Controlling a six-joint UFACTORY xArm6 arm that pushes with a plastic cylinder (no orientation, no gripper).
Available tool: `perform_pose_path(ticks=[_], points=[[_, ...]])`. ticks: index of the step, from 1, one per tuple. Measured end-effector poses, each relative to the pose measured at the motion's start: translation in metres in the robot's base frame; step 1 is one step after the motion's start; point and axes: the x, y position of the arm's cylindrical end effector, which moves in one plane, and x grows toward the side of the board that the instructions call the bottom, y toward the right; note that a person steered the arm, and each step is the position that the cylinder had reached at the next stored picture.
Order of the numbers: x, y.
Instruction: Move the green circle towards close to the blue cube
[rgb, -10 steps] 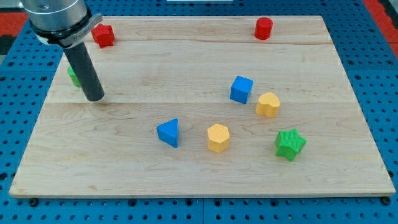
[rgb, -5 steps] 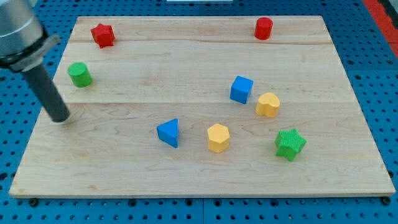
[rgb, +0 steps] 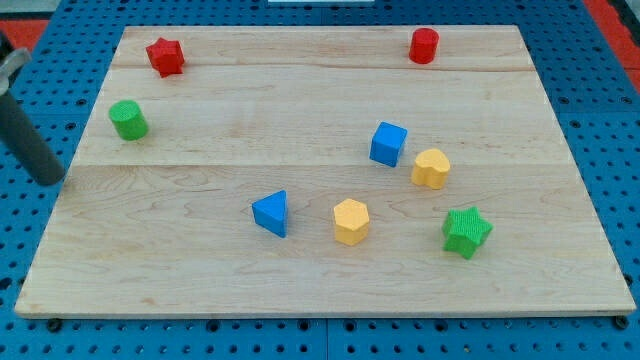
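I'm looking at the wooden board (rgb: 300, 100) filling most of the view, sitting on a blue pegboard table (rgb: 600, 150). My rod (rgb: 25, 140) is leaning in at the view's left edge, and my tip (rgb: 48, 180) is sitting just off the board's left edge, over the pegboard, touching no block. No jaws on this rig, just the bare rod, so nothing is spreading or pinching.

Placing everything off my tip. The green circle (rgb: 128, 120), a short upright cylinder, is sitting near my tip, toward the view's right and a bit toward the top, clearly apart from it. The red star (rgb: 165, 56) is lying farther toward the top, beyond the green circle. The blue triangle (rgb: 271, 214) is sitting well to the right of my tip and slightly lower. The blue cube (rgb: 388, 144) is sitting far right of my tip, a bit higher than it, well apart from the green circle. A yellow block with a rounded top (rgb: 431, 168) is sitting just beside the cube on its lower right; whether they touch I cannot tell. The yellow hexagon (rgb: 351, 221) is lying below the cube, right of the triangle. The green star (rgb: 466, 232) is sitting farthest right and lowest. The red cylinder (rgb: 424, 46) is standing far off near the board's top edge.
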Motion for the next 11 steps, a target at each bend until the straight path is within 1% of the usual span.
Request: perform_pose_path(ticks=[1, 3, 5, 6, 7, 9, 10, 11], points=[[-0.029, 0.0], [-0.061, 0.051], [-0.084, 0.049], [-0.088, 0.083], [-0.092, 0.18], [-0.135, 0.218], [-0.133, 0.297], [-0.124, 0.312]])
